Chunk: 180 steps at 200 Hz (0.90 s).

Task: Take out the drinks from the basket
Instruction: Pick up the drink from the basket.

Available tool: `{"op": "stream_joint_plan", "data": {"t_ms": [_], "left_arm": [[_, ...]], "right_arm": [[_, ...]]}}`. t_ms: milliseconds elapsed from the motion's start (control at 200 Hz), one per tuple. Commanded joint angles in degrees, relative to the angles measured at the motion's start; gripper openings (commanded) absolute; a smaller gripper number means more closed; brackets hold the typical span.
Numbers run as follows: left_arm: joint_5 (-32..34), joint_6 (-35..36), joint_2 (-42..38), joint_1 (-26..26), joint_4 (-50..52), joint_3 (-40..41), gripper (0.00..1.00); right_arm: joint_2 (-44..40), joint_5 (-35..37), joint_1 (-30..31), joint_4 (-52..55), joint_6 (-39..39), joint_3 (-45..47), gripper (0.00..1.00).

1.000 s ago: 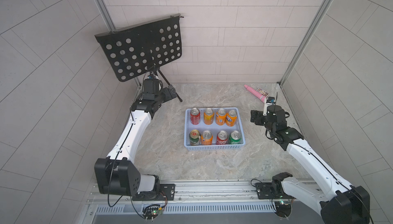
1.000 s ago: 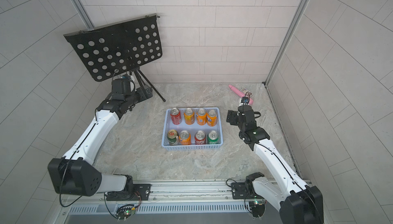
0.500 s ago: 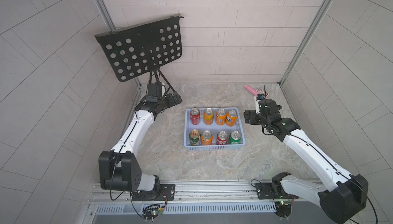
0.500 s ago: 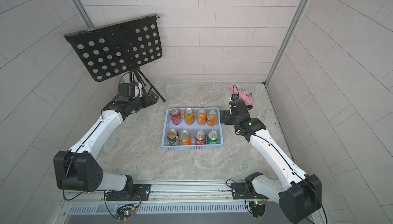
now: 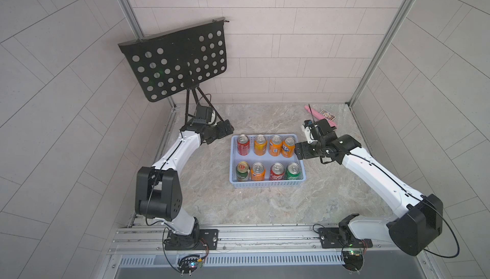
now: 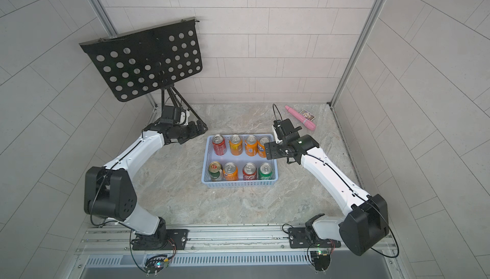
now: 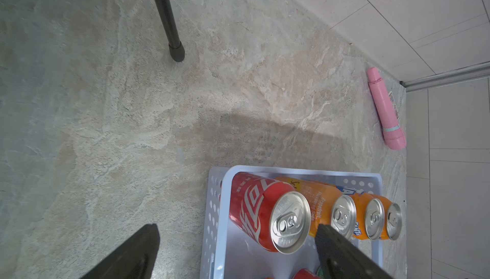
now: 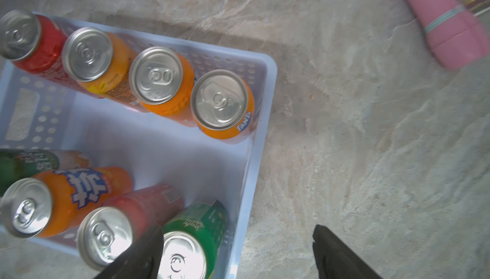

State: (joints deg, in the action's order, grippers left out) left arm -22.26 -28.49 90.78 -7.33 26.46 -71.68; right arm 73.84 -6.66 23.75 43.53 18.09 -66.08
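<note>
Eight aluminium soda cans (image 5: 259, 145) fill the light-blue plastic basket (image 5: 267, 184); left gripper (image 5: 226, 129) and right gripper (image 5: 298, 154), jaws apart, have just moved in to pick.

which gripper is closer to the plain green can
Right. The right gripper hovers open close by the plain green can; the left gripper sits past the basket's opposite end, near the far red can.
</note>
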Motion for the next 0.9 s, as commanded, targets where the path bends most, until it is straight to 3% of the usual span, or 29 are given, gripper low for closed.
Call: {"op": "stream_joint_plan", "data": {"t_ms": [0, 370, 896], "left_arm": [[0.9, 0.8, -1.1, -0.1, 1.8, -1.6, 1.0], [1.1, 1.3, -0.9, -0.2, 2.1, -1.8, 1.0], [2.1, 2.6, -0.2, -0.2, 3.8, -2.9, 1.0]], "right_arm": [[-2.5, -8.1, 0.5, 1.4, 1.5, 2.3, 0.91], [-3.7, -3.8, 5.1, 3.1, 2.6, 5.0, 0.88], [3.7, 2.2, 10.3, 5.7, 1.0, 2.5, 0.87]]}}
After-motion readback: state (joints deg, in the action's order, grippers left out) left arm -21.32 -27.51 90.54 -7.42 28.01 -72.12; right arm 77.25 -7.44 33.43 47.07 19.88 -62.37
